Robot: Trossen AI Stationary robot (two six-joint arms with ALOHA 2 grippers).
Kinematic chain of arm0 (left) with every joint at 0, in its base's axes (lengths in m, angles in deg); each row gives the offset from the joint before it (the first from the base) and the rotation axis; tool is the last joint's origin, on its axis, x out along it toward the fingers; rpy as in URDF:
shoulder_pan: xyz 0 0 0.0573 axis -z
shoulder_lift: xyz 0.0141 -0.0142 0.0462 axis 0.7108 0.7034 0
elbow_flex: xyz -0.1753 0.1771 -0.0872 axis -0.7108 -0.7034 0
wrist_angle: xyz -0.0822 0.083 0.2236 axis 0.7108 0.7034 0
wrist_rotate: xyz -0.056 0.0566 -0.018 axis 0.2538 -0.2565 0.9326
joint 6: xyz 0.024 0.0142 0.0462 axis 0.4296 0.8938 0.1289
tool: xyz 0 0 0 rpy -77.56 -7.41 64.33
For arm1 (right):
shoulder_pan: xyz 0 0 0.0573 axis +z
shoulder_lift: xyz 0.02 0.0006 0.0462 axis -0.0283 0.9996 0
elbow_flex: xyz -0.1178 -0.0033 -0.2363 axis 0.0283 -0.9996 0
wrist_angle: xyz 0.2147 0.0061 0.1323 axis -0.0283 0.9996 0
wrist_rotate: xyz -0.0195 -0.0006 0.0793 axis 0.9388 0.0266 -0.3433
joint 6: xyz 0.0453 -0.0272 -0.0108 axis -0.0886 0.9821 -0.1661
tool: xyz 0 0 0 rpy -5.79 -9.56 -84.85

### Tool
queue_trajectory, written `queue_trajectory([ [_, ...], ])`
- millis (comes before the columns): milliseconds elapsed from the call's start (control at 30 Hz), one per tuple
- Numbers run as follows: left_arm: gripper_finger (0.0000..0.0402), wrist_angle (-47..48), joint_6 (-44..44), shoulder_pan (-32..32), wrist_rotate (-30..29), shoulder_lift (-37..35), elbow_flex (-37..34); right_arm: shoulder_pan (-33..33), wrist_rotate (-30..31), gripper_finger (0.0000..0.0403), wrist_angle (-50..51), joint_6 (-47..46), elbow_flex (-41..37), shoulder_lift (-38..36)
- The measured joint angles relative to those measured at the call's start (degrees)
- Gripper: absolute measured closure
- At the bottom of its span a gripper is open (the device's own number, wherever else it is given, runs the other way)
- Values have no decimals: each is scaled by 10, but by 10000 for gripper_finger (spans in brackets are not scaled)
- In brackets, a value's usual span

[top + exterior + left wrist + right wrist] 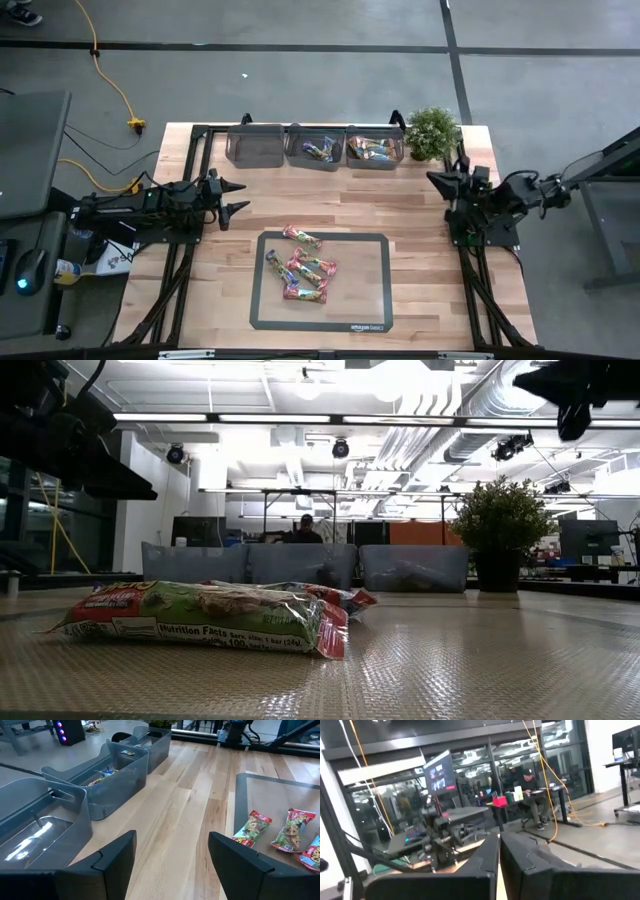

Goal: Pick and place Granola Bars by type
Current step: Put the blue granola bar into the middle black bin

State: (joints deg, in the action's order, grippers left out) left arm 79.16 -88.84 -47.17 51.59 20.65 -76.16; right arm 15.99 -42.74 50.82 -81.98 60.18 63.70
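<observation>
High view: granola bars (300, 266) well apart from both jaws.

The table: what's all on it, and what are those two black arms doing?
Table: one, light wood, under everything.
Mat: one, grey with a dark border, at the near middle.
Bars: about five on the mat, red-pink and green-tan wrappers, in a loose cluster on its left half.
Bins: three, grey see-through, in a row along the far edge; the left one looks empty, the middle and right ones hold a few bars.
Plant: one, green, in a dark pot, just right of the bins.
Cable: one, yellow, on the floor beyond the table.
Person: one, seated far off in the room behind.
Left pincer: open, at the left edge, holding nothing.
Right pincer: shut, at the right edge, holding nothing.
</observation>
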Motion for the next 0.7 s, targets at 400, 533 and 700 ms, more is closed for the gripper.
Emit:
queue_trajectory([
  [400, 159, 0, 0, 0, 0, 0, 0, -87, -88, 403, -171, -39, -132, 0],
  [533, 159, 0, 0, 0, 0, 0, 0, -123, -147, 403, -168, -50, -140, 1],
  [700, 159, 0, 0, 0, 0, 0, 0, -152, -216, 403, -114, -51, -140, 1],
])
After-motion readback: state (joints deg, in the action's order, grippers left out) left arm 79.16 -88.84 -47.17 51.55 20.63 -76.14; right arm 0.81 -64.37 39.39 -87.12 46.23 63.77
